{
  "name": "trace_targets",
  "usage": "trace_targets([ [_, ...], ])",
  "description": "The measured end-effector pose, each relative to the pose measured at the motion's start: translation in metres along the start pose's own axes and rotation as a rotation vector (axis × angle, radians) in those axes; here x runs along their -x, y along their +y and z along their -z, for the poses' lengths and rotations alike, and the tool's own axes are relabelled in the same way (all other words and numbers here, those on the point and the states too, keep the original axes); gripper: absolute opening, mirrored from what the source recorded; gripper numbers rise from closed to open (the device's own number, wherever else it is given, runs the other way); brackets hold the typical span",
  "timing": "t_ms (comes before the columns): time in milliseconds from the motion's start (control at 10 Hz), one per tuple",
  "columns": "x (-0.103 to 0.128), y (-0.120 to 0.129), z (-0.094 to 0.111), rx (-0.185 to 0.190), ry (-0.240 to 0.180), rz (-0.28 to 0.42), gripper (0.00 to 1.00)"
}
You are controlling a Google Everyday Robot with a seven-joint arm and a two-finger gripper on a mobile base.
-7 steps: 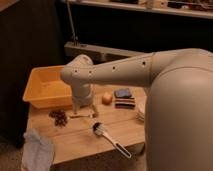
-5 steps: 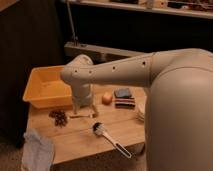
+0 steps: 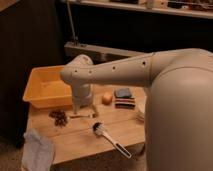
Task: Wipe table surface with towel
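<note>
Camera view | end effector (image 3: 83, 111) open, empty, well above surface (image 3: 75, 141) | towel (image 3: 37, 150) near-left of it, overhanging corner | risk: slides off if nudged

Yellow bin (image 3: 42, 90): we see it open-topped at the far left.
Orange ball (image 3: 106, 98): small and round, between the bin and the striped block.
Striped block (image 3: 124, 98): dark blue on top, just beside the ball.
Dark cluster (image 3: 60, 117): small brown bits in front of the bin; we cannot tell what they are.
Brush (image 3: 107, 137): dark head, pale handle slanting toward the near right.
Shelf (image 3: 150, 10): we see it running across the background.
</note>
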Motion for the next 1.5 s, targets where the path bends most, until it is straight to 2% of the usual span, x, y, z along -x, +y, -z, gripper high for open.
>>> trace_targets([
  [900, 0.0, 0.002, 0.0, 0.004, 0.001, 0.005, 0.65],
  [1100, 0.001, 0.025, -0.002, 0.04, 0.003, 0.066, 0.65],
  [1300, 0.008, 0.07, -0.005, 0.077, 0.013, 0.144, 0.65],
  [1400, 0.008, 0.081, -0.005, 0.083, 0.017, 0.161, 0.65],
  [1500, 0.009, 0.078, -0.006, 0.077, 0.019, 0.157, 0.65],
])
